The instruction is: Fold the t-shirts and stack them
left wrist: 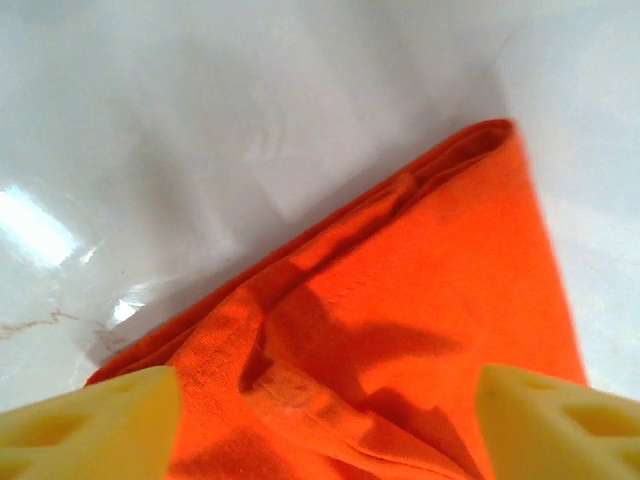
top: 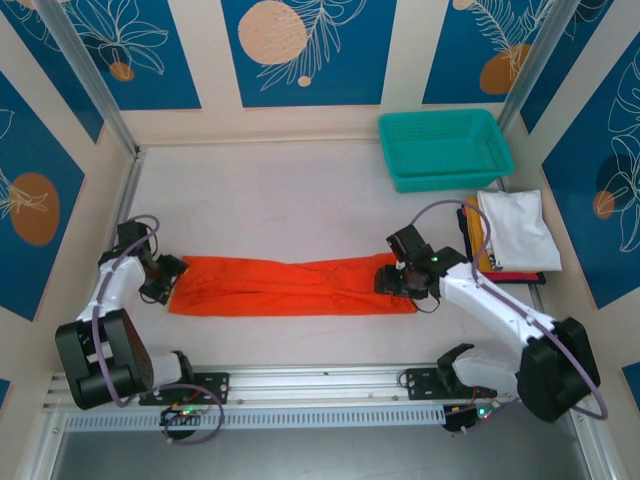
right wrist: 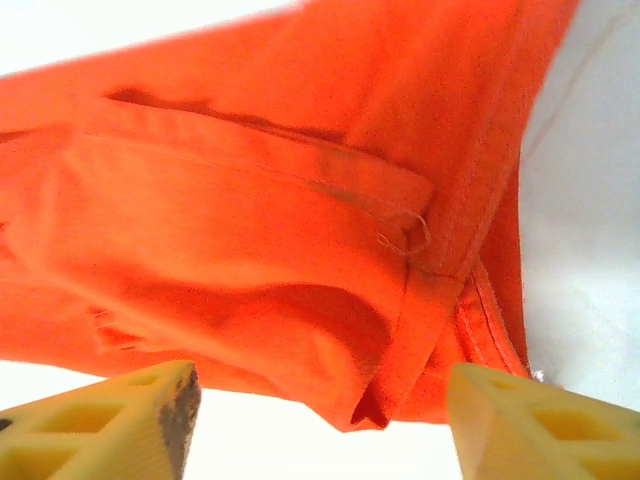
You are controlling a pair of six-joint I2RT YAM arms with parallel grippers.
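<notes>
Closest to the arm bases, the orange-red t-shirt [top: 290, 287] lies on the white counter [top: 270, 200], folded into a long flat strip running left to right. The left gripper [top: 165, 280] is at its left end and the right gripper [top: 392, 281] at its right end, both down low at the cloth.

From above you can't really read either jaw gap, but the wrist cams sort that out. On the left wrist cam, the left gripper [left wrist: 325, 430] has its yellow fingers [left wrist: 90, 420] spread wide. A folded corner of the shirt lies loose on the counter ahead of them, nothing pinched. Same deal on the right wrist cam: the right gripper [right wrist: 325, 425] stands open, with a stitched hem and some bunched cloth ahead of the fingers [right wrist: 545, 420], not clamped.

Farther back on the right is the folded stack [top: 515, 230]. It's white on top, with mustard-yellow, red and dark edges peeking out on its left and near sides. Can't count how many shirts are in there.

Farthest back, in the right corner, is the teal mesh basket [top: 445, 150], with its bare floor in plain sight. The stack sits just beside its near rim, and I can't tell whether they touch.
</notes>
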